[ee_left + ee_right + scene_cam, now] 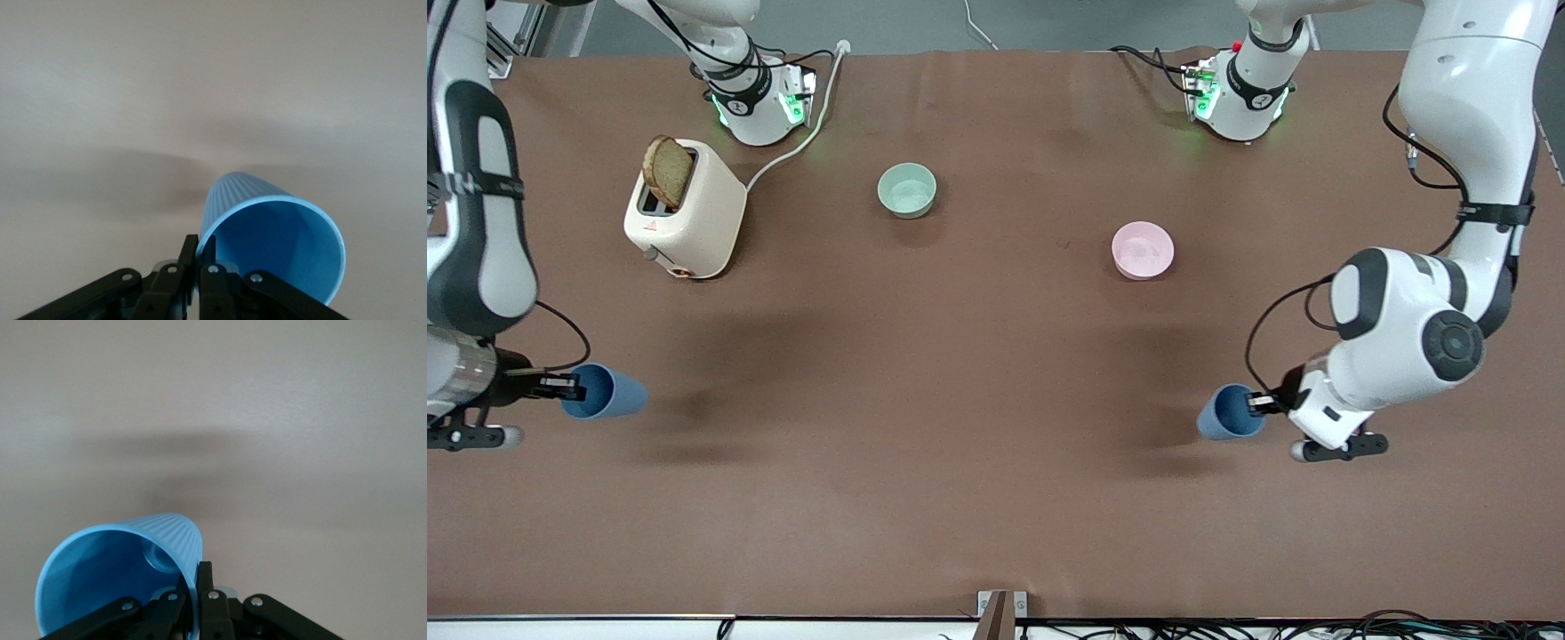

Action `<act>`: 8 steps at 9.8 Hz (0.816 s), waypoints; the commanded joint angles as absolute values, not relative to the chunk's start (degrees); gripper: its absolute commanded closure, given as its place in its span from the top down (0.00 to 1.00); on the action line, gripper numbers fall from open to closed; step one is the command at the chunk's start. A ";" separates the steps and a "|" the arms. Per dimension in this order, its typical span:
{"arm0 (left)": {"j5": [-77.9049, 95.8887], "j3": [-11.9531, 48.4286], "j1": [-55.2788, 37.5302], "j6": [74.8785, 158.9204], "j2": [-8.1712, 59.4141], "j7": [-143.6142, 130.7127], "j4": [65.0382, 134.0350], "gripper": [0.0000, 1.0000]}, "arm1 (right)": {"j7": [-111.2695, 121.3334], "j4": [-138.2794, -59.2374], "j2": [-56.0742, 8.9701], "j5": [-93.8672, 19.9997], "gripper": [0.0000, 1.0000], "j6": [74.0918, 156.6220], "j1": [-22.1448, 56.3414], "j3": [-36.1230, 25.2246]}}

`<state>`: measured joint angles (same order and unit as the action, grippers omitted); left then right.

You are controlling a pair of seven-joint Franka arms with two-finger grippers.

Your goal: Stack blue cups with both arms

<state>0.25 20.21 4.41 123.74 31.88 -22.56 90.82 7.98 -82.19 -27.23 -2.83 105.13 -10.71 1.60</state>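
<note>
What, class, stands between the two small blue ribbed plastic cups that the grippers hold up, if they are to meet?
Nothing visible. The left gripper holds one blue ribbed plastic cup by its rim, the right gripper holds the other blue cup. Only bare brown table lies below the span between them; the bowls and toaster sit farther from the front camera.

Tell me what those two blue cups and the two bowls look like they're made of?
Blue cups: probably thin matte plastic, with fine ribbed walls showing in the wrist views. Mint-green bowl and pink bowl: smooth, dull finish, likely plastic, though ceramic can't be ruled out.
</note>
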 commanded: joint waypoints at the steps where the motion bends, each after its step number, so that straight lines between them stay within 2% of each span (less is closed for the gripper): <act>1: 0.44 22.76 -2.07 124.36 33.57 -37.20 90.18 0.00 | 3.27 -81.65 -22.44 -6.93 0.01 99.60 -9.15 1.67; 4: 0.00 22.41 -12.28 126.03 37.00 -52.17 87.37 0.00 | -5.76 -82.35 -15.40 -7.29 0.01 90.73 -3.72 1.50; 8: -5.52 22.06 -21.16 129.64 39.54 -70.35 88.24 0.01 | -20.71 -82.62 -15.64 -7.64 0.01 92.98 7.45 1.58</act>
